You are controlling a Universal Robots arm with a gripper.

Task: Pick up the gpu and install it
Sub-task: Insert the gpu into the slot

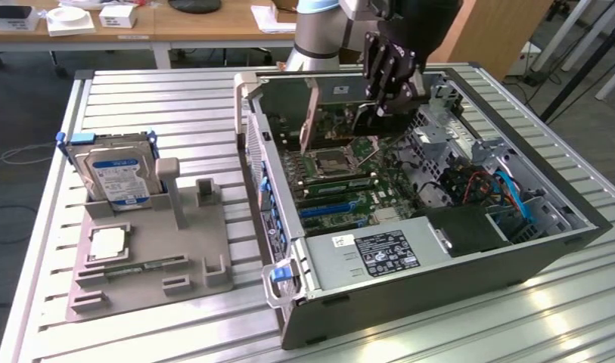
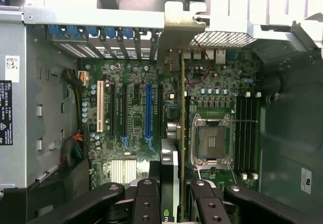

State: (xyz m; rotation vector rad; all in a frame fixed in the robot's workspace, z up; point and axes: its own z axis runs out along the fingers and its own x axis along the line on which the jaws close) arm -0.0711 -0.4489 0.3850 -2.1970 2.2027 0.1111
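My fingers (image 2: 147,201) grip the gpu (image 2: 177,133) by one end, holding it on edge inside the open computer case (image 1: 439,302), over the motherboard (image 2: 132,114) slots.

The gpu (image 1: 337,102), a thin dark card with a metal end bracket, stands on edge in the gripper (image 1: 380,115), inside the computer case (image 1: 439,280) toward its twelve o'clock end in the exterior view.

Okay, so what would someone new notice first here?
Probably the open computer case in the middle of the exterior view, with the robot's hand inside it, gripping the gpu upright over the motherboard. Next, the blue-labelled hard drive standing in a grey holder at the exterior view's left.
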